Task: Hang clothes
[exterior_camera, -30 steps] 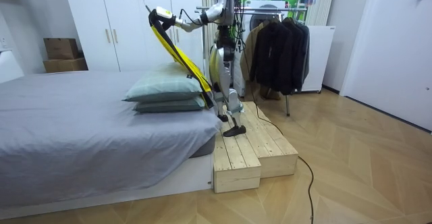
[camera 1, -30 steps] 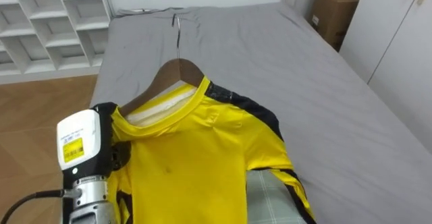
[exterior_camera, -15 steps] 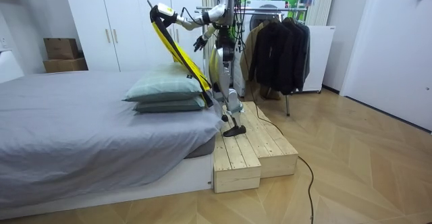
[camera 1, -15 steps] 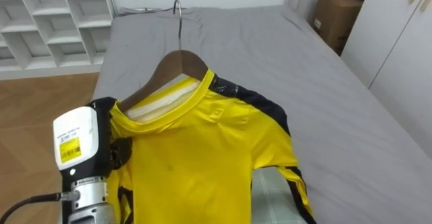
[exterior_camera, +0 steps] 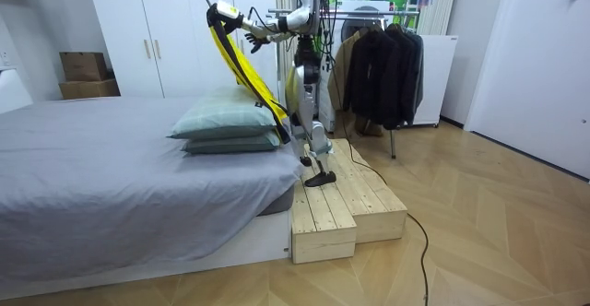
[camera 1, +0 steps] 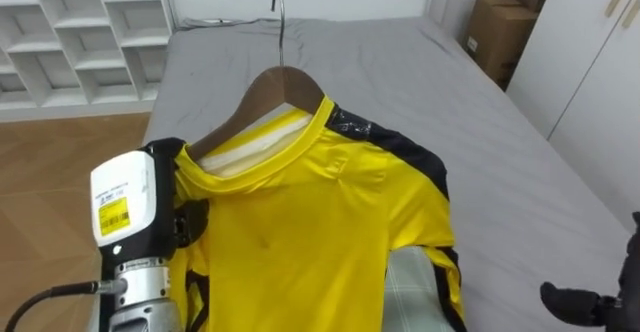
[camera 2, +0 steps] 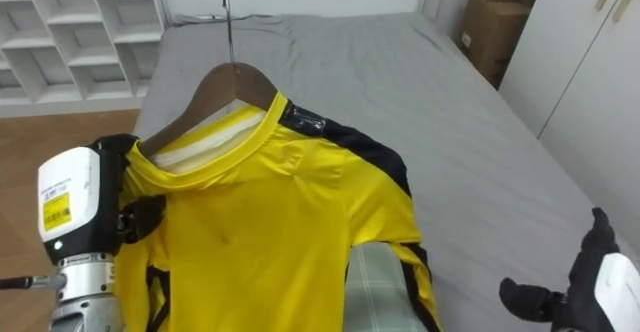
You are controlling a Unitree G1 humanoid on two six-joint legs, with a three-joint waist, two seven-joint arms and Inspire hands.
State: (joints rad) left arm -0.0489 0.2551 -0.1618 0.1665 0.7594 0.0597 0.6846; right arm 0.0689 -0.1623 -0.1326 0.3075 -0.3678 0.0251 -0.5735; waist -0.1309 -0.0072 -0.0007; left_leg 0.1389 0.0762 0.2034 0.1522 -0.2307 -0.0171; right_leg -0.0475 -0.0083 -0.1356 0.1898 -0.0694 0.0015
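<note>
White cubby shelving [camera 1: 60, 32] and wood floor [camera 1: 60, 162] lie off to the left of the left robot hand [camera 1: 140, 222], which is raised over the near edge of a grey bed [camera 1: 400, 82]. That robot hand has its dark fingers curled into the shoulder of a yellow shirt [camera 1: 300, 242] and holds it up. The shirt, trimmed in black along the far shoulder and sleeve, spreads to the right of the robot hand and drapes over a wooden hanger [camera 1: 275, 87]. The hanger's metal hook [camera 1: 279, 17] points up and away, above and to the right of the fingers. Between the shirt's body and sleeve a pale checked pillow [camera 1: 410, 292] shows on the bed. Further right, past the bed's far side, stand a cardboard box [camera 1: 500, 32] and white wardrobe doors [camera 1: 600, 72]. The right robot hand [camera 1: 585, 300] hovers low at the right, apart from the shirt, fingers spread and holding nothing. In the room view the robot stands on a wooden platform [exterior_camera: 346, 209] at the bed's pillow end, with a rack of dark jackets [exterior_camera: 378, 62] behind it toward the room view's right.
</note>
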